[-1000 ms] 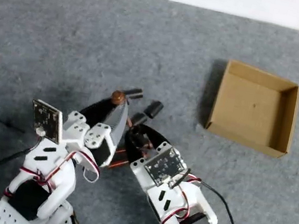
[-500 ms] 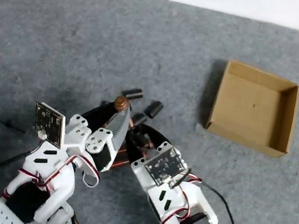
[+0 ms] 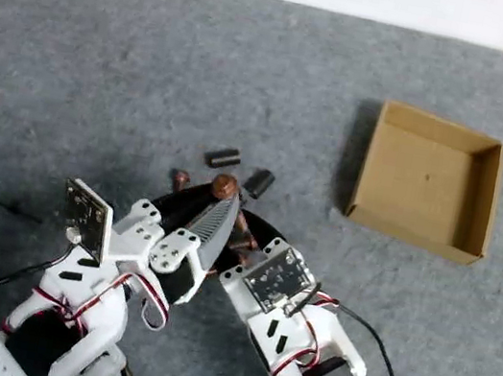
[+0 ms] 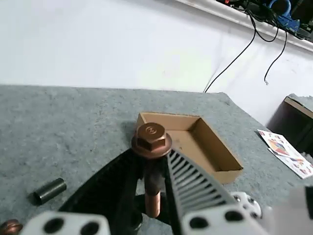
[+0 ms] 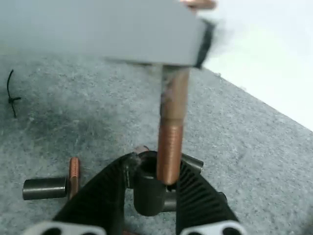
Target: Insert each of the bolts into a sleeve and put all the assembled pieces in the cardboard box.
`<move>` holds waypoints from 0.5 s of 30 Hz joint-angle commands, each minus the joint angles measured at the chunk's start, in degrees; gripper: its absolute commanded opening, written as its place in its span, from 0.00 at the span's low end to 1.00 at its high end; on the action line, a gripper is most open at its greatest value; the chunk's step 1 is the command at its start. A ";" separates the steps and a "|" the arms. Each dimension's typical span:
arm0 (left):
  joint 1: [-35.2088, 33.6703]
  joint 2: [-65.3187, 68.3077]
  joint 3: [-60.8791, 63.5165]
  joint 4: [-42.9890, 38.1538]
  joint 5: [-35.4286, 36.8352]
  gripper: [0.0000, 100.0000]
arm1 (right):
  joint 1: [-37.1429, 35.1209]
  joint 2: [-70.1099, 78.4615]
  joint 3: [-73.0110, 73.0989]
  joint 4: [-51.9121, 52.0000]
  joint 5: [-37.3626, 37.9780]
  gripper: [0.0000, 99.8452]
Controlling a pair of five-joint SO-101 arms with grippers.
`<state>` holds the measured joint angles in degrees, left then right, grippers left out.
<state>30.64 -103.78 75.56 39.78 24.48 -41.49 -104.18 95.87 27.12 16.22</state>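
The left gripper (image 4: 152,169) pinches a copper hex-head bolt (image 4: 151,139) upright in its jaws, threaded tip at the rim of the black cylindrical sleeve (image 5: 146,191) clamped in the right gripper (image 5: 154,171) jaws. An open brown cardboard box (image 3: 428,180) sits well apart on the grey surface (image 3: 109,56), farther right.

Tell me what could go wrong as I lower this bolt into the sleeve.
The bolt looks offset from the mouth of the sleeve held in the right end effector. Pressing down could catch the rim and tilt either piece. The left end effector grips the bolt just under its head, so a jam may make it slip.
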 commanded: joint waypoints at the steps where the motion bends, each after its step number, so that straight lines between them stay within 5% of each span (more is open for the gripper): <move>1: 0.84 -1.19 -3.56 -0.26 0.35 0.01 | -0.13 -1.10 6.99 -0.40 0.44 0.01; 15: -3.82 -1.19 -4.00 -0.44 0.35 0.01 | -0.04 -1.10 6.99 -0.40 0.44 0.01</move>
<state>30.55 -103.78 75.38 39.78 24.48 -41.49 -104.18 95.87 27.12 16.22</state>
